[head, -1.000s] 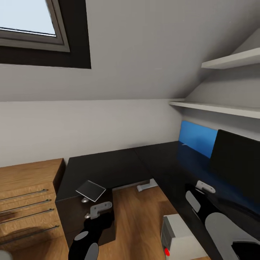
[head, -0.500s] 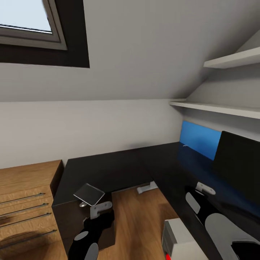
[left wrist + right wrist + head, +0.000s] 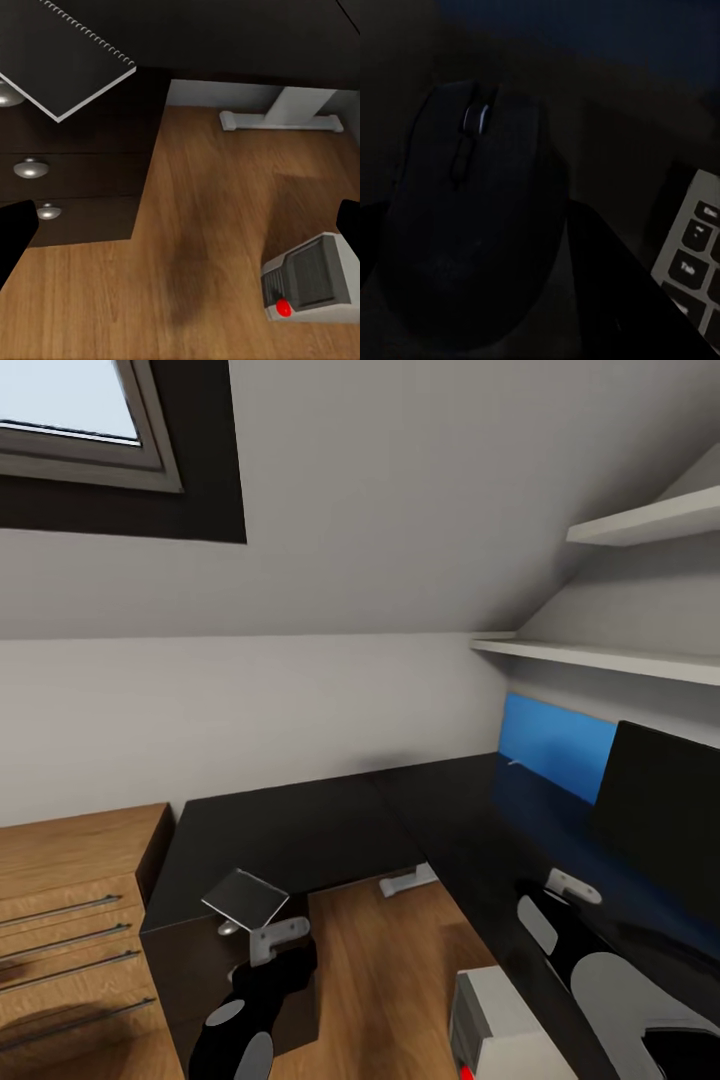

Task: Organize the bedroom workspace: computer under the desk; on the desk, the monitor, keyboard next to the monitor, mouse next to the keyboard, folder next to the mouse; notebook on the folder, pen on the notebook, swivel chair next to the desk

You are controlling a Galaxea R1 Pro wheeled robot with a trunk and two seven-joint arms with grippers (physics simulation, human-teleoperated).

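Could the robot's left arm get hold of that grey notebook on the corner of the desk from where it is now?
Probably yes. The left gripper hangs just in front of the notebook, which juts over the desk edge above the drawers, with nothing between them. Its fingers look spread wide.

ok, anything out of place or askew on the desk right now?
Yes: the notebook sits skewed at the corner of the desk above the drawers, one corner overhanging the edge.

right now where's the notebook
In the head view the notebook lies on the near-left corner of the desk, above the drawer knobs, just beyond the left gripper.
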